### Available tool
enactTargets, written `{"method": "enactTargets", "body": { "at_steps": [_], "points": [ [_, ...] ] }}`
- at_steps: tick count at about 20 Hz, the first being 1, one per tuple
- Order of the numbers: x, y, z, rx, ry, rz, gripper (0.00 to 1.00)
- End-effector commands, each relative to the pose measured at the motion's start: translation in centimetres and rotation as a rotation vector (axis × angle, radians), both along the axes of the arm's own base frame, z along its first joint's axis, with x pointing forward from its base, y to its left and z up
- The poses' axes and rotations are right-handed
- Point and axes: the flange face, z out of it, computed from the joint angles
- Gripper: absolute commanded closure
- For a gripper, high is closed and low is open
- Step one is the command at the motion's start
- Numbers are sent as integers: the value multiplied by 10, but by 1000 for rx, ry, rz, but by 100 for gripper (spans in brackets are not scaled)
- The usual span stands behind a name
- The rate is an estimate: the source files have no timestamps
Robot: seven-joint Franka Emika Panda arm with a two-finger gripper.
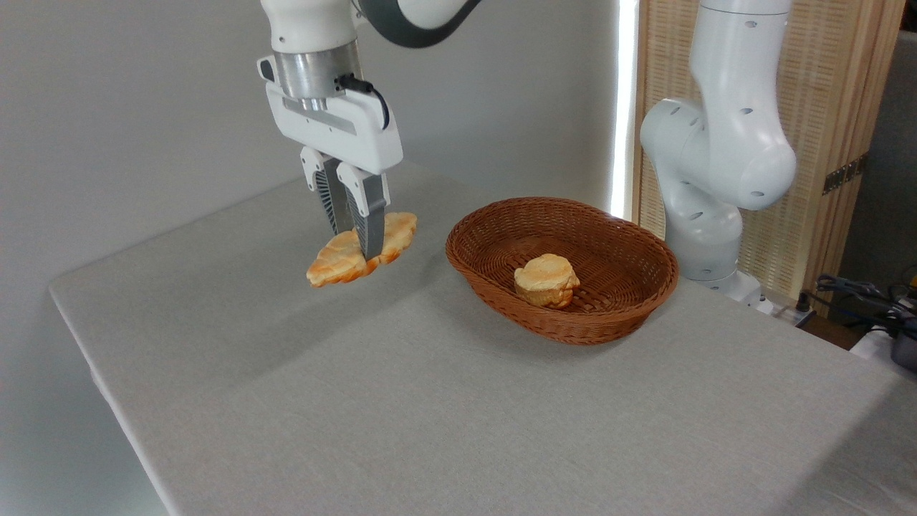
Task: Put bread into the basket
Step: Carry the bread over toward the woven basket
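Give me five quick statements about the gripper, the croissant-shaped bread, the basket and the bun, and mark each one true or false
1. The gripper has its fingers closed on the bread. True.
2. The bread already lies inside the basket. False: it is to the left of the basket, outside it, in the gripper's hold.
3. A small round bun sits inside the basket. True.
4. The basket is empty. False: the bun lies on its floor.
5. The basket stands to the left of the gripper. False: it stands to the right of it, on the table.
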Motion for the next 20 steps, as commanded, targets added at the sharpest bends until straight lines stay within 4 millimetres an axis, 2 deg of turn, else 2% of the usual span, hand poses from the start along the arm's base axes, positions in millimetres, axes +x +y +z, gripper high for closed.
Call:
{"method": "enactTargets", "body": {
  "at_steps": [1,8,11,15,20],
  "points": [
    [0,9,7,13,39,-33,52],
    [-17,14,24,5,17,-45,48],
    [-39,18,29,3,10,-53,48],
    [-81,24,20,14,47,-113,48],
    [-117,21,-3,37,128,-166,48]
  ]
}}
